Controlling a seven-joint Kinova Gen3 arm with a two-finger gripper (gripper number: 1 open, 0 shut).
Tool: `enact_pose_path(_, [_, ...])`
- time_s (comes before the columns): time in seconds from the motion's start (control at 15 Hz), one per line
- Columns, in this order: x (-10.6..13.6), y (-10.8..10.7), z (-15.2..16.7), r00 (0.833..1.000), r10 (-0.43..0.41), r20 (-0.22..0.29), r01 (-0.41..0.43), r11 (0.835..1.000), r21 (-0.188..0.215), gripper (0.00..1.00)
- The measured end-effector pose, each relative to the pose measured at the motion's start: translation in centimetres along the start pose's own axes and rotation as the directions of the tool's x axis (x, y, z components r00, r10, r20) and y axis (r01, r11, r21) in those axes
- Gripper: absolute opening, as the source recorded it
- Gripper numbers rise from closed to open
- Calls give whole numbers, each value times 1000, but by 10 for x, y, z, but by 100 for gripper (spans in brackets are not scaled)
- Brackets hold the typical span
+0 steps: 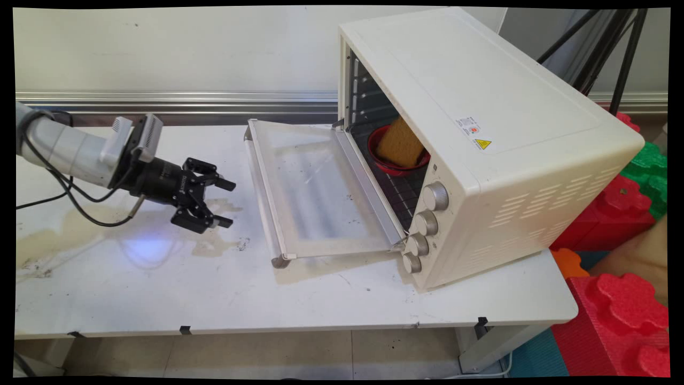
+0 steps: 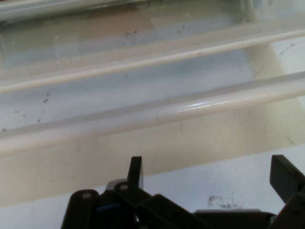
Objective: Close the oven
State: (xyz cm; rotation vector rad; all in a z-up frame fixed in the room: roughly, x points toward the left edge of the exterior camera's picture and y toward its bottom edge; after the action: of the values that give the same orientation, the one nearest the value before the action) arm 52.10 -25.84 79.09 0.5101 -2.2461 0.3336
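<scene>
Black pincer (image 1: 228,203) spread wide, holding nothing — hovering above the white bench (image 1: 160,289), pointing toward three o'clock at the oven's (image 1: 481,139) lowered door (image 1: 315,187).

The gripper (image 1: 227,203), jaws spread wide and holding nothing, hangs above the bench (image 1: 160,294) towards its left end, with bare bench below it and along the whole near edge. Just beyond the jaws the oven (image 1: 481,133) door (image 1: 315,187) lies folded down flat, its handle bar (image 1: 262,203) the first thing in the way. Above the door the mouth of the oven stands open. Inside, on the rack (image 1: 401,192), a red bowl (image 1: 393,166) with a sponge (image 1: 399,141) takes up the far part, leaving the nearer rack bare.
</scene>
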Motion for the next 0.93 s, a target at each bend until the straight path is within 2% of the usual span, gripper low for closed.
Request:
enact_pose_path(0.33, [-5,-1,14,1000,1,11,-1,1000,0,100])
enact_pose_path(0.4, [-6,-1,16,1000,1,12,-1,1000,-2,0])
enact_pose_path(0.93, [-7,-2,30,1000,-8,9,8,1000,-1,0])
